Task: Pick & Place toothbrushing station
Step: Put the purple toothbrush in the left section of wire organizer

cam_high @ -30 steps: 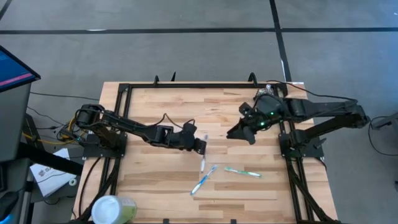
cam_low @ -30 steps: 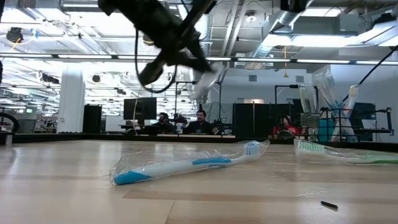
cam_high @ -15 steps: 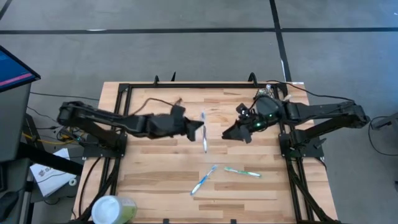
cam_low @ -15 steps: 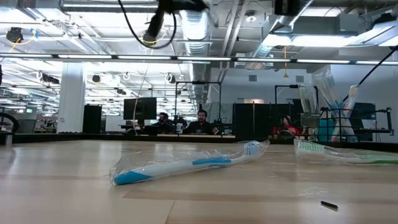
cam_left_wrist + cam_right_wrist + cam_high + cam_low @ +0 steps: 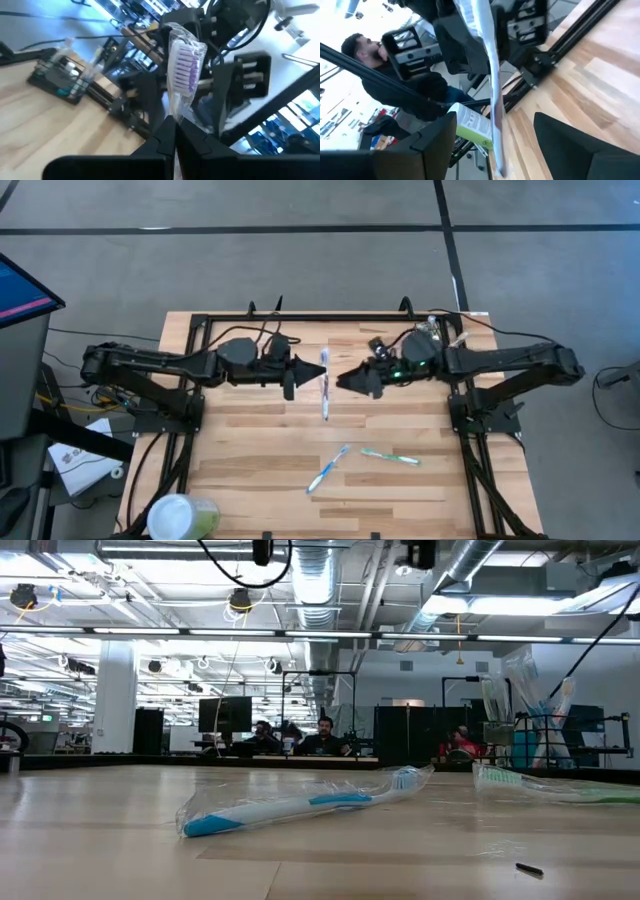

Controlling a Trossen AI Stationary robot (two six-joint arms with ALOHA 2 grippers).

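My left gripper is shut on a plastic-wrapped toothbrush with purple bristles, held in the air over the table's far middle. My right gripper faces it from the right, open, its fingers apart just short of the wrapped brush without touching it. The toothbrushing station, a small black holder with wrapped brushes in it, stands at the table's far right. A blue toothbrush and a green one lie flat on the table nearer the front. My left gripper pinches the wrapped toothbrush between its two fingers, on the handle a little below the head. The fingers come level from the table's left and lie across the brush. The brush is lifted clear of the table, its head toward the far edge.
A pale-green cup with a white lid stands at the near left corner. A black frame runs round the tabletop. Bare wood lies between the two loose brushes and the raised grippers.
My left gripper has risen from low over the table's middle toward the far edge, rolling as it went. The wrapped toothbrush went up with it and now stands clear of the table. My right gripper has moved leftward toward the brush.
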